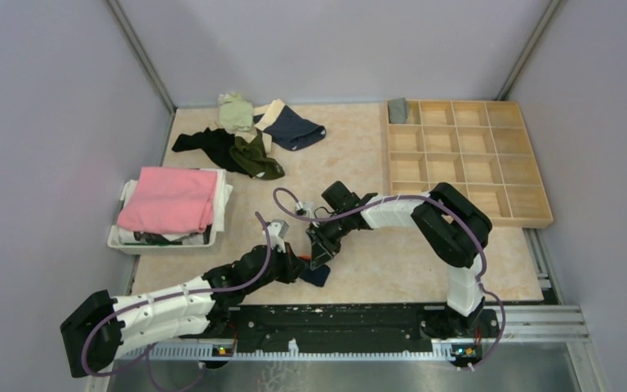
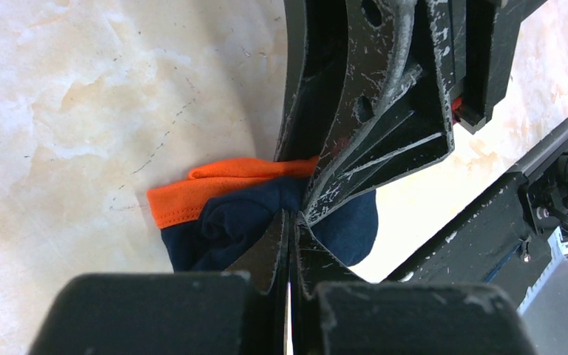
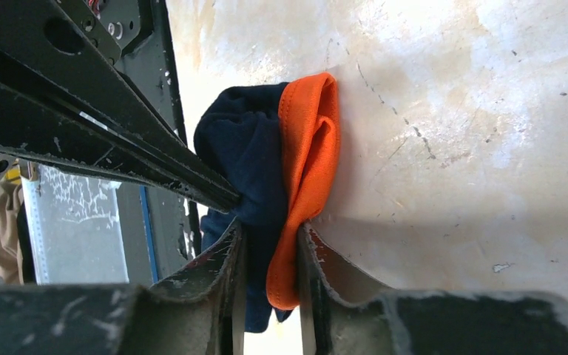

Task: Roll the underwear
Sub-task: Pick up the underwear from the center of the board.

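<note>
Pinching a small soft navy brief [image 3: 248, 148] with an orange waistband, the right gripper [image 3: 268, 229] is seen with its two black fingers drawn narrow and cloth pressed between them. The left gripper [image 2: 290, 218] is shut, its tips set against the navy fold from the opposite side; whether cloth is caught there cannot be told. The bundle is laid on the beige marbled table [image 1: 375, 269] near its front edge, between the arms, with open surface beyond it. Both arms are stretched low and bent inward, wrists meeting. Farther back, a loose pile of underwear [image 1: 249, 139] is heaped at the left, near a white basket [image 1: 159, 243] holding folded pink cloth [image 1: 170, 200]. At the right a wooden compartment tray [image 1: 465, 126] is placed, a grey roll [image 1: 397, 109] in its far-left cell.
</note>
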You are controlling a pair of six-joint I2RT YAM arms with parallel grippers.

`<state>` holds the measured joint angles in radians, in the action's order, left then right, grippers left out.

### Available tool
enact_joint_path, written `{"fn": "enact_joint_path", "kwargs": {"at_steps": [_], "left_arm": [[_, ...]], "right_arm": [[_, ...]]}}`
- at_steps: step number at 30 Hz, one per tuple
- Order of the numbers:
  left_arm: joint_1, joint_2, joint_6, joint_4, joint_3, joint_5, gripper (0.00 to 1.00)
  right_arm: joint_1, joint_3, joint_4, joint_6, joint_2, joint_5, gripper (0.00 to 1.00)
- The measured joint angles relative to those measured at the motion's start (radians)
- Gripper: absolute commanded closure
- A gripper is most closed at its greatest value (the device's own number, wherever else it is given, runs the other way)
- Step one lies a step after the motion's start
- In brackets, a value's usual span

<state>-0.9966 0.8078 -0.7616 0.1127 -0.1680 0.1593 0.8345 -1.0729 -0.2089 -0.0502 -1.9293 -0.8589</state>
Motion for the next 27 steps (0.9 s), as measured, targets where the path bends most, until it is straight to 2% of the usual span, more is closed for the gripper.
{"fn": "enact_joint_path", "kwargs": {"at_steps": [6, 14, 20, 23, 27], "left_arm": [[-0.001, -0.029, 0.0, -0.071, -0.027, 0.026, 1.0], [0.0, -0.141, 0.041, -0.305, -0.229, 0.15, 0.93], [0.0, -0.213, 0.062, -0.364, -0.27, 0.222, 0.84], [0.0, -0.214, 0.061, -0.382, -0.253, 0.237, 0.79], [0.0, -0.176, 0.061, -0.391, -0.237, 0.248, 0.74]], "right_arm": [[-0.002, 0.032, 0.054, 0.027, 0.005, -0.011, 1.0], [-0.004, 0.128, 0.117, 0.092, 0.089, 0.04, 1.0], [-0.021, 0.177, 0.09, 0.111, 0.25, 0.213, 1.0], [-0.077, 0.179, 0.074, 0.113, 0.38, 0.317, 1.0], [-0.222, 0.156, 0.068, 0.11, 0.553, 0.453, 1.0]]}}
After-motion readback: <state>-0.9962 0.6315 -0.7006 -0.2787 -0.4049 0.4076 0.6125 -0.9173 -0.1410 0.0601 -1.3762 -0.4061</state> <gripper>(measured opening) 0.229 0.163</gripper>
